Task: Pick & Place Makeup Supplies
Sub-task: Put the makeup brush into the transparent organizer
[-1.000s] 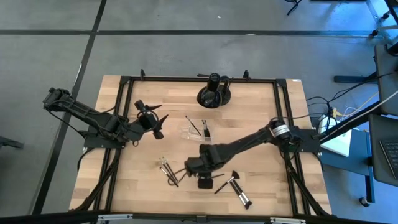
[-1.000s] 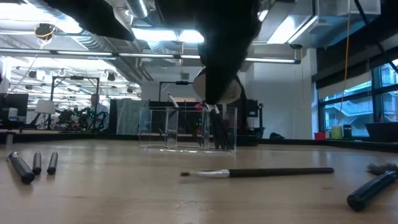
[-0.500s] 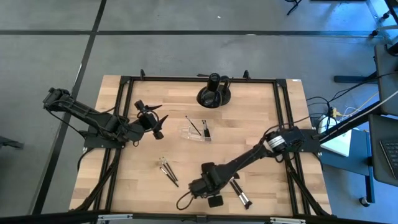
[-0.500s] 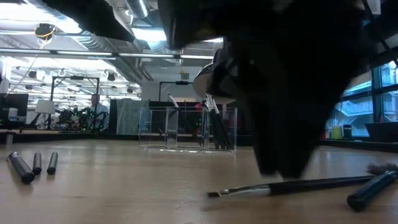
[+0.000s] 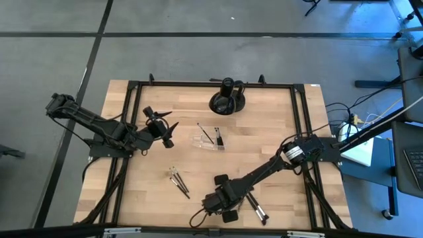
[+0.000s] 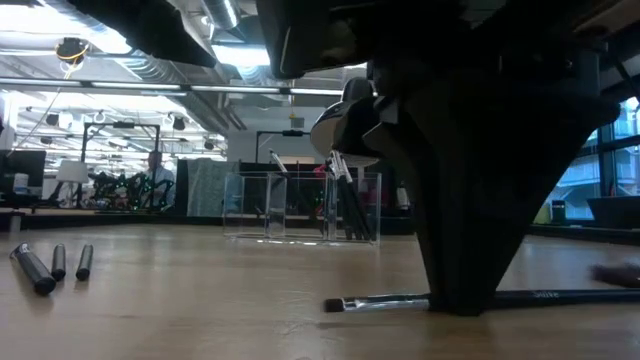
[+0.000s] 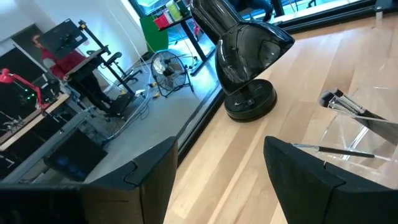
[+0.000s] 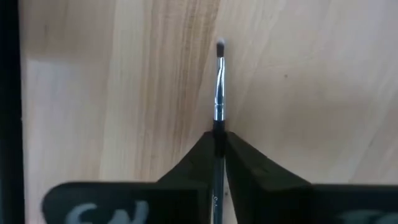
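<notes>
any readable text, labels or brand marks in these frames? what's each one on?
None can be read.
Small pale print on the thin brush handle under the right gripper: too small to read.
Large pale letters on the gripper body at the edge of the right wrist view: blurred and cut off.
No marks visible on the clear organiser, the black rounded stand or the table.
</notes>
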Tool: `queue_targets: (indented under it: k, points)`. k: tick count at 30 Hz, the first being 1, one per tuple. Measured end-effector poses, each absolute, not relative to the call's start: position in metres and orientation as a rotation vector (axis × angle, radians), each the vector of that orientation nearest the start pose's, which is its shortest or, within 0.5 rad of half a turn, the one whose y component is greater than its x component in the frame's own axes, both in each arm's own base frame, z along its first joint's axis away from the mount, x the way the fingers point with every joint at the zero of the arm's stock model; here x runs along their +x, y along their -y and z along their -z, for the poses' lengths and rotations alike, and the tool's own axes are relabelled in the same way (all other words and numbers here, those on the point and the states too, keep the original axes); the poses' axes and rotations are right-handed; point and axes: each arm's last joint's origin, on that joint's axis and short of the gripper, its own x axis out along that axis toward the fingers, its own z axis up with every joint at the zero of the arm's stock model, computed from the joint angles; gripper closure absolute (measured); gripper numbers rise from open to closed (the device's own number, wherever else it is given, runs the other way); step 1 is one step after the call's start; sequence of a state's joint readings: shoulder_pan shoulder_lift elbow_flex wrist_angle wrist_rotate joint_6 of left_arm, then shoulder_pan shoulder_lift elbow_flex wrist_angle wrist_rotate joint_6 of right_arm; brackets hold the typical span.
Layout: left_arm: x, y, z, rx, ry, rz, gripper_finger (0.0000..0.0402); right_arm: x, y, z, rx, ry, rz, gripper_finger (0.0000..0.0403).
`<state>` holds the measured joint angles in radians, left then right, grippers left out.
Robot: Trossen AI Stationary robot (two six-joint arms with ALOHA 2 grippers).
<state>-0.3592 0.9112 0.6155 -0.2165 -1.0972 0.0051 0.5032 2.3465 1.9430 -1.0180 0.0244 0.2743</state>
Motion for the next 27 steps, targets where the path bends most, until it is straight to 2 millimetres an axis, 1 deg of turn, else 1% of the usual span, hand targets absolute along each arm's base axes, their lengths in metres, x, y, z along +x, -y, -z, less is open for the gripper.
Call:
queue_targets:
  k: [5,10,14,17,22,27]
  points:
    - [0.178,0.039,-0.258,0.355,-0.394,-0.721,0.0167,0.411,-0.225,-0.155,-0.177,-1.408,-0.196,0.0380]
    - [0.178,0.039,-0.258,0.362,-0.397,-0.720,0.0167,0.411,-0.224,-0.155,-0.181,-1.408,-0.191,0.0369]
    - [0.178,0.039,-0.258,0.363,-0.397,-0.721,0.0167,0.411,-0.223,-0.158,-0.186,-1.407,-0.182,0.0369]
    - [0.178,0.039,-0.258,0.363,-0.398,-0.721,0.0167,0.411,-0.218,-0.164,-0.243,-1.414,-0.114,0.0374]
    - [0.178,0.039,-0.258,0.365,-0.399,-0.721,0.0167,0.415,-0.215,-0.184,-0.297,-1.374,-0.039,0.0374]
    - [0.178,0.039,-0.258,0.367,-0.402,-0.720,0.0167,0.426,-0.206,-0.201,-0.304,-1.295,0.026,0.0371]
